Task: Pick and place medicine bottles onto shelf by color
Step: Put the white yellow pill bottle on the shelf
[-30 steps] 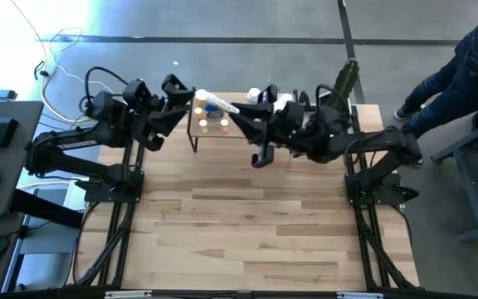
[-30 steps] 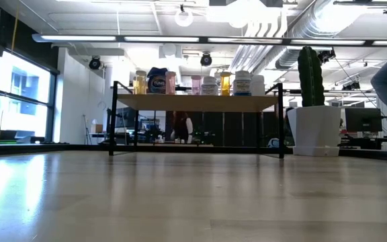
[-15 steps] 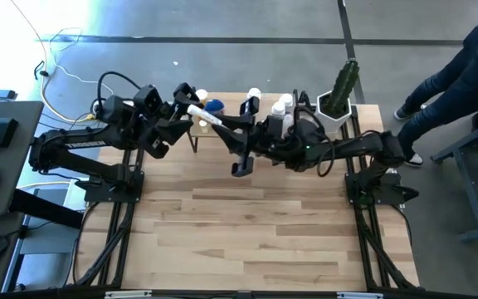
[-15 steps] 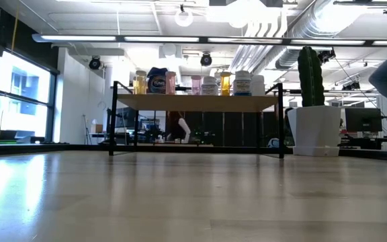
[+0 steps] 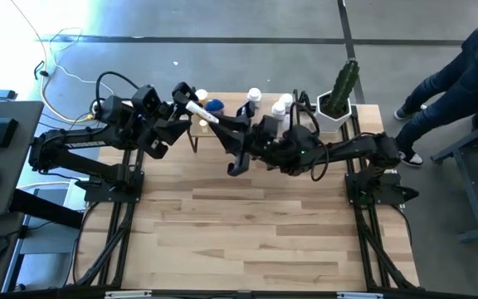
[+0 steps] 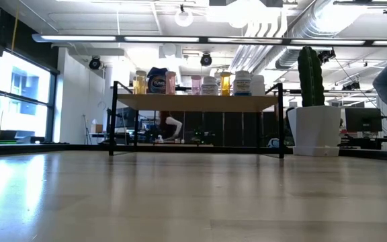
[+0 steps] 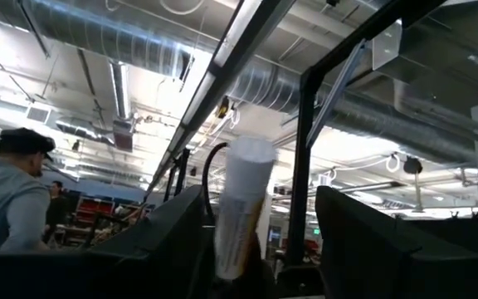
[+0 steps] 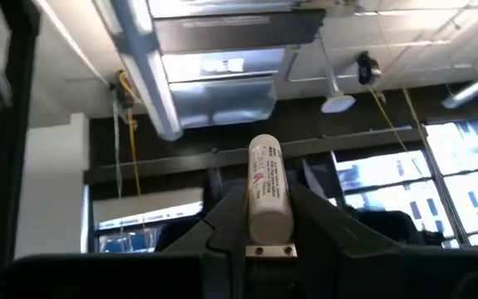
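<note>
My left gripper stands high over the shelf's left end, fingers slanting upward, part open and empty. My right gripper reaches in from the right, also slanting upward, shut on a slim white tube-shaped bottle. The shelf carries a row of bottles on their bases: yellow, a blue-lidded jar, pink and white. Neither gripper shows in the low view. My left gripper's two fingers stand apart, pinching nothing, close to the free end of the white bottle in my right gripper. My right gripper pinches the slim tube's lower end between its two fingers. The fingers lie along the tube, which sticks out past them, slanting upward toward the table's left. It hangs clear above the shelf.
A cactus in a white pot stands at the table's far right corner. More white bottles sit on the shelf between the arms. A person stands beyond the table's right side. The near wooden table top is bare.
My right gripper has gone toward the table's left and down with the white tube, its wrist tipping upward; the tube's free end now lies close to my left gripper. The bottles on the shelf have kept their places.
</note>
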